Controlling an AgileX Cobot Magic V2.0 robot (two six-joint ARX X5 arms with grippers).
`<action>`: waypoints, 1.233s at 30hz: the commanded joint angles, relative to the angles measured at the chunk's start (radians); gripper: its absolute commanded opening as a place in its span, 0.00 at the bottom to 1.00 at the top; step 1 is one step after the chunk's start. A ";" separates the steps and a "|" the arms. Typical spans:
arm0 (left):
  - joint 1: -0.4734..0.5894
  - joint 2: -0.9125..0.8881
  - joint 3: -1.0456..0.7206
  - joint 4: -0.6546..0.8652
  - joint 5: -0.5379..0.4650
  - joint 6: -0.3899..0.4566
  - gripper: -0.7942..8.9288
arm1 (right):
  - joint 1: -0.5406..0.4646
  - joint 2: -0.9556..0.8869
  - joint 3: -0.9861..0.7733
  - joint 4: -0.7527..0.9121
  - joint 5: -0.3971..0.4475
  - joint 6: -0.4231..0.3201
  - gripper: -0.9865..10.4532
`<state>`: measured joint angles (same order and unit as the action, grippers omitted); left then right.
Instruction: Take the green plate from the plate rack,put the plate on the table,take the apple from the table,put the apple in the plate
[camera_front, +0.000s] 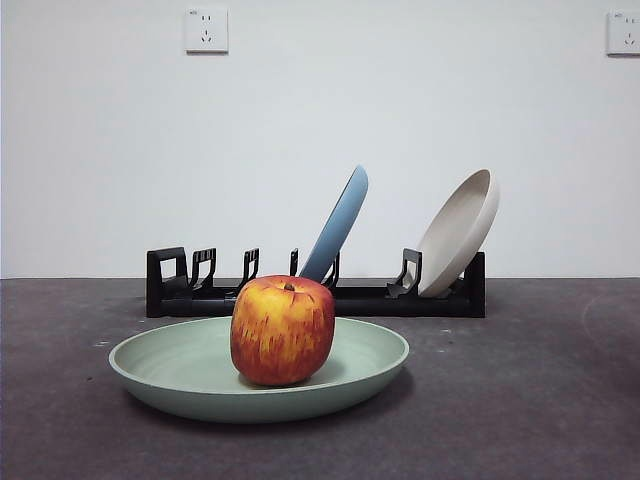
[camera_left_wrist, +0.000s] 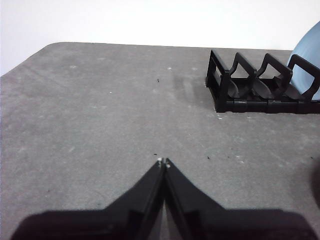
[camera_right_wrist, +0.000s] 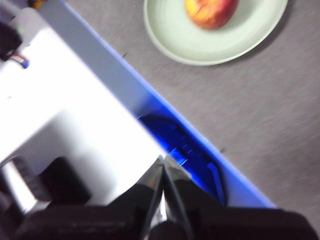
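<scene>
Apple: the apple (camera_front: 283, 330) sits upright, stem dimple up, inside the green plate (camera_front: 170, 362), a little to the right of its middle as seen from the front.
Plate: flat on the table (camera_front: 540, 400), in front of the plate rack (camera_front: 180, 290) and apart from it.
Rack: two plates lean in its slots, a blue plate (camera_front: 340, 222) near the middle and a beige plate (camera_front: 460, 230) at the end; the other holders show nothing in them.
Left gripper: the left gripper (camera_left_wrist: 163, 162) has its jaws pressed together with nothing between them, low over bare table, with one end of the rack off to its side and well apart; neither apple nor green plate shows in its view.
Right gripper: the right gripper (camera_right_wrist: 162, 161) also has its jaws closed on nothing; it hangs past the table's edge over a white and blue fixture (camera_right_wrist: 75, 115) I cannot make out in the blur.
Key relation: plate and apple lie well ahead of the right gripper, out over the table, so the right arm seems to be the one facing them.
Long axis: none that matters; apple and plate are both round.
Progress: from how things lie, I'd judge the task finished, with no grasp left to make.
</scene>
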<state>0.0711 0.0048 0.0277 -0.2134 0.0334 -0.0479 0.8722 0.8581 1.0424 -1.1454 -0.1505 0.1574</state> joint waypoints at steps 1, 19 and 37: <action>0.003 -0.003 -0.010 -0.006 -0.002 -0.008 0.08 | -0.074 -0.024 -0.010 0.113 0.037 -0.096 0.09; 0.003 -0.003 -0.010 -0.005 -0.002 -0.008 0.08 | -0.822 -0.377 -0.416 0.872 -0.236 -0.294 0.09; 0.003 -0.003 -0.010 -0.005 -0.002 -0.008 0.08 | -0.844 -0.775 -1.000 1.050 -0.133 -0.204 0.09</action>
<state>0.0711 0.0048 0.0277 -0.2134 0.0334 -0.0532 0.0303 0.0925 0.0597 -0.1036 -0.2867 -0.0731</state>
